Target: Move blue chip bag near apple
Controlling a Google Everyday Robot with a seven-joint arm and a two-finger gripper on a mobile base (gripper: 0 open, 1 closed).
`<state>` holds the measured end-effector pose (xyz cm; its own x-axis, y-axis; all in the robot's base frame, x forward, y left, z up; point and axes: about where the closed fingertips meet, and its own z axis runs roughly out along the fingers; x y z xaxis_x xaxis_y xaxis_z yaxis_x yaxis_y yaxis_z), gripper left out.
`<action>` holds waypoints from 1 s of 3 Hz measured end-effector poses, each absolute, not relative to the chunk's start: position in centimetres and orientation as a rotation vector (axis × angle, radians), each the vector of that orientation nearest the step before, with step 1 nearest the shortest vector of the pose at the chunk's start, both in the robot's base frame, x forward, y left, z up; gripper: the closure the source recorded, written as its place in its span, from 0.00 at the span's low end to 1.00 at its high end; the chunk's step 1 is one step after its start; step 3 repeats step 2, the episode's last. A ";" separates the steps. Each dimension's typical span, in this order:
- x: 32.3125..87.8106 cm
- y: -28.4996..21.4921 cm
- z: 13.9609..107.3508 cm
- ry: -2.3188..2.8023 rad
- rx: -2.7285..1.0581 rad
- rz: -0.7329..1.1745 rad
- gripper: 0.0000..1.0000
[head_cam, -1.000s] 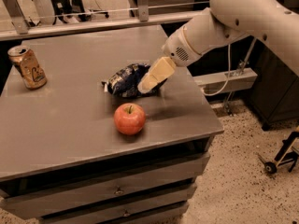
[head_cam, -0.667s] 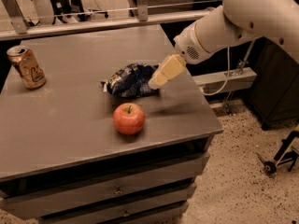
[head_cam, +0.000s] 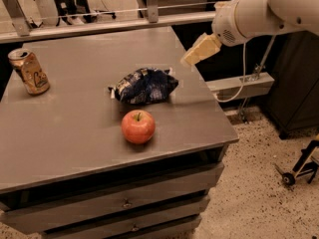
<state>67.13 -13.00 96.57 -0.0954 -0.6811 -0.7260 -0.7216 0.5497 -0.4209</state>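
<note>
The blue chip bag (head_cam: pixel 144 85) lies flat on the grey table (head_cam: pixel 75 133), just behind the apple (head_cam: pixel 138 126), a small gap between them. The apple stands upright near the table's front right part. My gripper (head_cam: pixel 192 57) hangs in the air above the table's right edge, up and to the right of the bag, apart from it and holding nothing. The white arm (head_cam: pixel 264 11) reaches in from the upper right.
A gold drink can (head_cam: pixel 29 72) stands at the table's far left. Drawers (head_cam: pixel 124 203) run below the table top. A metal rail (head_cam: pixel 109 24) runs behind the table. A white cable (head_cam: pixel 244 78) and a wheeled stand (head_cam: pixel 299 168) are at the right on the speckled floor.
My gripper has left the chip bag and risen up and to the right, away from it. The bag stays by the apple.
</note>
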 end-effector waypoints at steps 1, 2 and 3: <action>70.5 -14.5 98.4 1.718 -1.110 0.007 0.00; 70.5 -14.5 98.4 1.718 -1.110 0.007 0.00; 70.5 -14.5 98.4 1.718 -1.110 0.007 0.00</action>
